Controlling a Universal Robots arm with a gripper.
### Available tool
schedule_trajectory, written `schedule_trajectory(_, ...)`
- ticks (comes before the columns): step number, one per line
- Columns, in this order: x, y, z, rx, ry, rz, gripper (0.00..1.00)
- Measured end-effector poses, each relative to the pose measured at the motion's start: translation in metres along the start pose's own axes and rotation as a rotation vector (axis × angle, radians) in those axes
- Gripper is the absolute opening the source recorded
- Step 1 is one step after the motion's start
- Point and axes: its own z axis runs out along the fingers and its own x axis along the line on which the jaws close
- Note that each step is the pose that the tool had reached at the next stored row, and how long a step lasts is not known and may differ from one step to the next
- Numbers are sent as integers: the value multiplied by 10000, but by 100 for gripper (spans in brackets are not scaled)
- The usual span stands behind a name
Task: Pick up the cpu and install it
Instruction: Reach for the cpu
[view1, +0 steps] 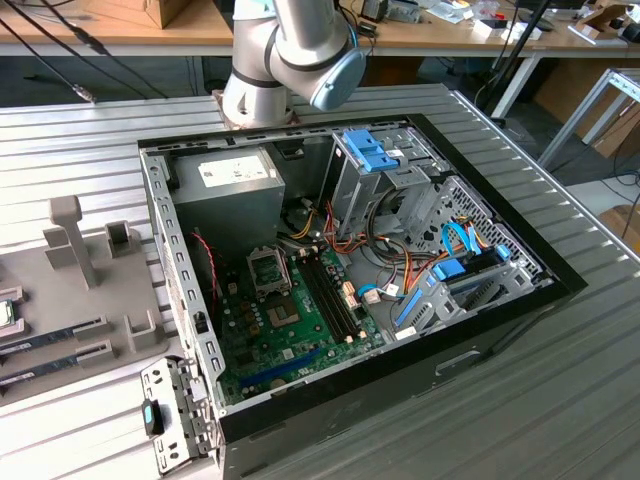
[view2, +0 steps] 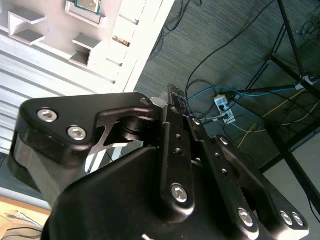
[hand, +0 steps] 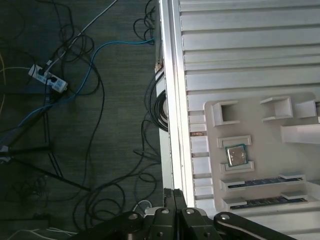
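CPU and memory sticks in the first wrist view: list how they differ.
The CPU is a small square; the memory sticks are long and narrow.
The CPU has a silvery top with a green rim; the memory sticks look dark.
There is one CPU but two memory sticks.
Both sit in recesses of the pale tray.

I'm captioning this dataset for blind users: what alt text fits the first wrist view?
The cpu sits in its slot on a pale holder tray, beside two memory sticks, on a ribbed metal table. Beyond the table edge is dark floor strewn with cables; part of the black claw shows, clear of the cpu.
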Motion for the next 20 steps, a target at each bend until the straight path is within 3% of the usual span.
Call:
schedule_trajectory(9, 81, -6, -2, 0, -1, 0, 11)
schedule_trajectory(20, 237, -18, -6, -1, -2, 0, 11)
